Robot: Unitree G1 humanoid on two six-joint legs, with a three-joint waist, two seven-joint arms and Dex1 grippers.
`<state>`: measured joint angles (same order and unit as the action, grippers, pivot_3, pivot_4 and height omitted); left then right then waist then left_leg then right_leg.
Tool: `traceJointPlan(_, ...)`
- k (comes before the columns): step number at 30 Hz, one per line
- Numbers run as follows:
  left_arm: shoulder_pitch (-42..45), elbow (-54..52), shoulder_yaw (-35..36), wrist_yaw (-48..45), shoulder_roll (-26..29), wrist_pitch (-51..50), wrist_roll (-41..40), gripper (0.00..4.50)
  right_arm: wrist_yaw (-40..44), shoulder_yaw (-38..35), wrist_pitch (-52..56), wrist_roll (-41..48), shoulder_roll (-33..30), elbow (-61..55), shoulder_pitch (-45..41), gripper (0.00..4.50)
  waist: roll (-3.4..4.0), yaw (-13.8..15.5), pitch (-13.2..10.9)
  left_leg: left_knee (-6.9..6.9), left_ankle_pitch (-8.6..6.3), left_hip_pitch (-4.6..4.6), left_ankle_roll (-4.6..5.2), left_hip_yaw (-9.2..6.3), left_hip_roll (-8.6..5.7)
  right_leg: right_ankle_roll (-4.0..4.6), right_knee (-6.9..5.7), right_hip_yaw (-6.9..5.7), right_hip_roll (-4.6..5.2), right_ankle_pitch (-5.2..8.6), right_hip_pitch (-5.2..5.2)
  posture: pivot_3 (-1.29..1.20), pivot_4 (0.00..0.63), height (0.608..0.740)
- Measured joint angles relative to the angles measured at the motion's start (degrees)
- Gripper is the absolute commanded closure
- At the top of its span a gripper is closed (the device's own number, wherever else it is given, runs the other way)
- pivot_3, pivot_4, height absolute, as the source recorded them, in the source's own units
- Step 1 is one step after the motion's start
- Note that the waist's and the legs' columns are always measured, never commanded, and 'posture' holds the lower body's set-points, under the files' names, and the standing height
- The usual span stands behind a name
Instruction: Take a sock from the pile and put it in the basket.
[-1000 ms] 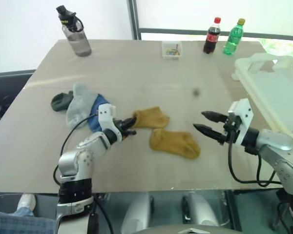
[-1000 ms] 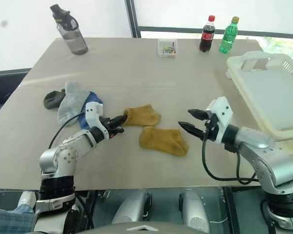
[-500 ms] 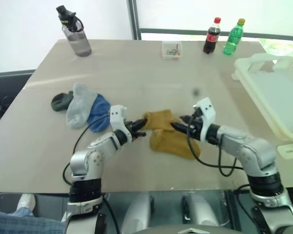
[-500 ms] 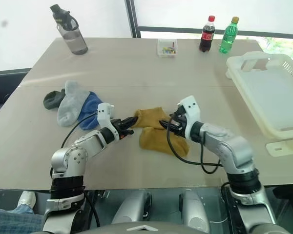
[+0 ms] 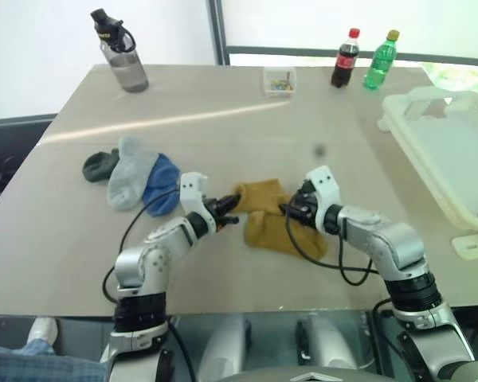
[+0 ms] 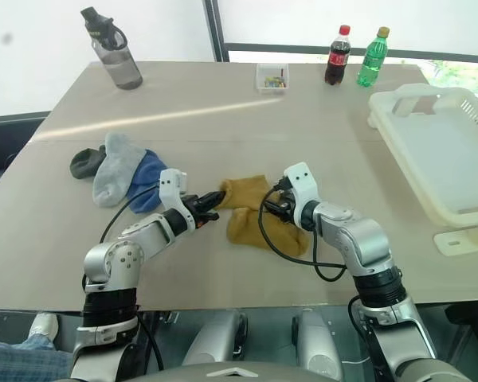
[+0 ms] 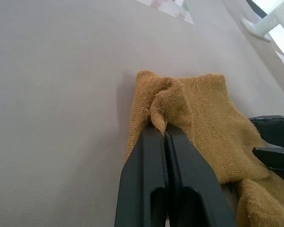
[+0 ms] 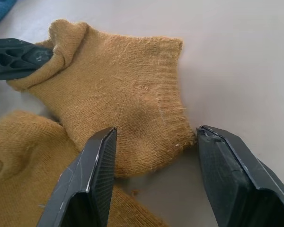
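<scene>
A mustard-yellow sock (image 5: pixel 259 197) lies mid-table, its bunched edge (image 7: pixel 163 106) pinched in my shut left gripper (image 5: pixel 229 211). My right gripper (image 5: pixel 291 208) is open at that sock's other end, and its fingers (image 8: pixel 97 170) straddle the cuff (image 8: pixel 132 104) without closing on it. A second mustard sock (image 5: pixel 285 232) lies just in front, partly under the first. The rest of the pile (image 5: pixel 135 177), grey, blue and dark green socks, sits to the left of my left arm. The white basket (image 5: pixel 418 99) stands at the table's right edge.
At the back of the table stand a grey water bottle (image 5: pixel 121 60), a small clear box (image 5: pixel 280 81), a cola bottle (image 5: pixel 345 60) and a green bottle (image 5: pixel 381 61). A white plastic piece (image 5: pixel 470 245) lies near the front right corner.
My right gripper swung left and down from open table to the mustard sock, staying open. The left gripper kept its pinch and drew the sock slightly to the right.
</scene>
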<state>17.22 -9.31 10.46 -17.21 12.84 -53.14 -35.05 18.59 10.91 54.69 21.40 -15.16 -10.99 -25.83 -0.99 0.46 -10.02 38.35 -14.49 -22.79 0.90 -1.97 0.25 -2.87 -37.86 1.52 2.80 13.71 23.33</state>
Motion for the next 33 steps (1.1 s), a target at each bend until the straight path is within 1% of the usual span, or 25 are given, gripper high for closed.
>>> traceJointPlan(2,-0.01,-0.02,-0.01,0.01,-0.01,-0.02,0.02,4.5,0.23,0.8,-0.33,-1.15,-0.18,0.25,-0.29,2.61,0.0,-0.06,0.0,0.0,0.0,0.0,0.0,0.0,0.0,0.0,0.0,0.0,0.0,0.0,0.0,0.0,0.15,0.74)
traceJointPlan(5,-0.06,-0.11,0.0,0.02,-0.03,-0.03,0.03,4.5,0.61,1.23,-0.67,-2.27,-0.16,0.49,-0.33,4.05,0.0,-0.13,0.0,0.0,0.0,0.0,0.0,0.0,0.0,0.0,0.0,0.0,-0.01,0.0,0.0,0.0,0.15,0.74)
traceJointPlan(6,-0.08,-0.15,0.0,0.02,-0.06,-0.06,0.03,4.5,1.05,1.51,-0.78,-2.44,-0.14,0.49,-0.33,4.44,0.0,-0.18,0.0,0.0,0.0,0.0,0.0,-0.01,0.0,0.0,0.0,0.0,-0.01,0.0,0.0,0.0,0.15,0.74)
traceJointPlan(11,-0.16,-0.19,0.0,0.07,-0.13,0.02,0.07,4.5,1.94,1.61,-1.12,-3.03,-0.18,0.49,-0.33,4.44,0.0,-0.29,0.0,0.0,0.0,0.0,0.0,-0.01,0.01,0.0,0.01,0.0,0.0,0.0,0.0,0.0,0.15,0.74)
traceJointPlan(14,-0.29,-0.29,0.01,-0.06,-0.39,0.29,0.0,3.58,2.25,1.6,-1.13,-3.19,-0.21,0.49,-0.33,4.5,0.0,-0.3,0.0,0.0,0.0,0.0,0.0,-0.01,0.01,0.0,0.01,0.0,0.0,0.0,0.0,0.0,0.15,0.74)
traceJointPlan(15,-0.36,-0.61,-0.15,-0.19,-0.67,0.53,-0.04,3.39,2.29,1.6,-1.13,-3.22,-0.2,0.49,-0.33,4.5,0.0,-0.31,0.0,0.0,0.0,0.0,0.0,-0.01,0.01,0.0,0.01,0.0,0.0,0.0,0.0,0.0,0.15,0.74)
traceJointPlan(19,-0.36,-1.21,-1.3,-0.52,-0.41,1.38,0.18,1.92,2.36,1.6,-1.13,-3.22,-0.17,0.5,-0.32,4.5,0.0,-0.44,0.0,0.0,0.0,0.0,0.0,-0.02,0.01,0.0,0.01,0.0,0.0,0.0,0.0,0.0,0.15,0.74)
traceJointPlan(21,-0.28,-1.61,-1.97,-0.53,-0.19,2.04,0.49,1.02,2.37,1.6,-1.12,-3.21,-0.17,0.5,-0.31,4.5,0.0,-0.57,0.0,0.0,0.0,0.01,0.0,-0.01,0.01,0.0,0.01,0.0,0.0,0.0,0.0,0.0,0.15,0.74)
traceJointPlan(22,-0.23,-1.78,-2.22,-0.54,-0.14,2.33,0.6,0.49,2.38,1.6,-1.12,-3.2,-0.17,0.5,-0.3,4.5,0.0,-0.67,0.0,0.0,0.0,0.02,0.0,-0.01,0.02,0.0,0.01,0.0,0.0,0.0,0.0,0.0,0.15,0.74)
traceJointPlan(23,-0.15,-2.01,-2.66,-0.61,0.16,2.63,0.65,0.09,2.39,1.6,-1.12,-3.2,-0.16,0.5,-0.27,4.5,0.0,-0.91,0.0,0.0,0.0,0.03,0.0,-0.01,0.02,0.0,0.0,0.0,-0.01,0.0,0.0,0.0,0.15,0.74)
traceJointPlan(26,-0.03,-2.05,-3.27,-0.62,0.64,3.35,1.27,0.03,2.38,1.59,-1.12,-3.19,-0.16,0.5,-0.19,4.5,0.01,-1.26,0.0,-0.01,0.0,0.06,0.0,0.0,0.06,0.0,-0.02,0.01,-0.05,0.0,0.0,0.0,0.15,0.74)
traceJointPlan(33,0.19,-1.29,-6.76,-2.03,5.37,6.48,4.68,0.03,2.33,1.58,-1.11,-3.15,0.02,0.49,-0.12,4.5,0.01,-1.49,0.0,-0.03,0.0,0.07,0.0,0.03,0.1,0.0,-0.01,0.04,-0.1,0.0,0.02,0.0,0.15,0.74)
